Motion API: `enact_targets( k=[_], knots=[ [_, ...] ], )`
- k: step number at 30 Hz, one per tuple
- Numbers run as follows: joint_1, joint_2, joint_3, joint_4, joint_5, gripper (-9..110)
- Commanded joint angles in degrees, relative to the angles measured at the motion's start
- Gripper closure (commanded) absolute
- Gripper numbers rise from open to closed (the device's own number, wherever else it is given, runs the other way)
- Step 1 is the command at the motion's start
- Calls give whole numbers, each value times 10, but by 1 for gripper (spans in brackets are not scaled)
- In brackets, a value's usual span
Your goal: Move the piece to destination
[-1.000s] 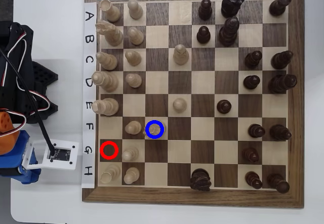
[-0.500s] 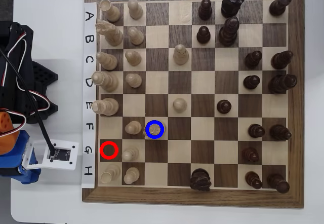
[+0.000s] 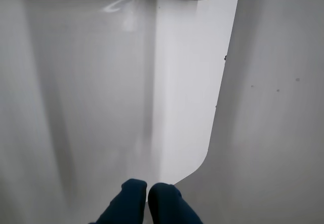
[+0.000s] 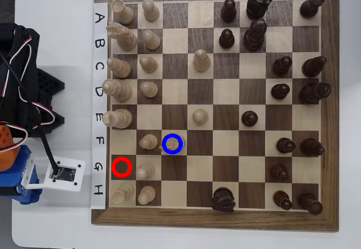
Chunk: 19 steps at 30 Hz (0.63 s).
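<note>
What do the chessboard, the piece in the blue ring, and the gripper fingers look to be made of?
The chessboard looks like varnished wood: grain shows on its brown frame. The piece seems pale, unstained wood, though it is too small to be sure. The gripper fingers look like matte dark blue plastic, probably printed.

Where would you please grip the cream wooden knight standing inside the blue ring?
I would come down from above and pinch the cream wooden knight around its upright body, closing across its upper and lower sides in the overhead view, where squares are free; a round-headed cream pawn stands close on its left.
</note>
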Motion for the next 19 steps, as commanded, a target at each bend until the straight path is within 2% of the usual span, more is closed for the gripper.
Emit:
enact_targets(
  k=[1, 19],
  knots=[
    [15, 33, -5, -4, 19, 101],
    [-11, 33, -4, -7, 0, 101]
  ],
)
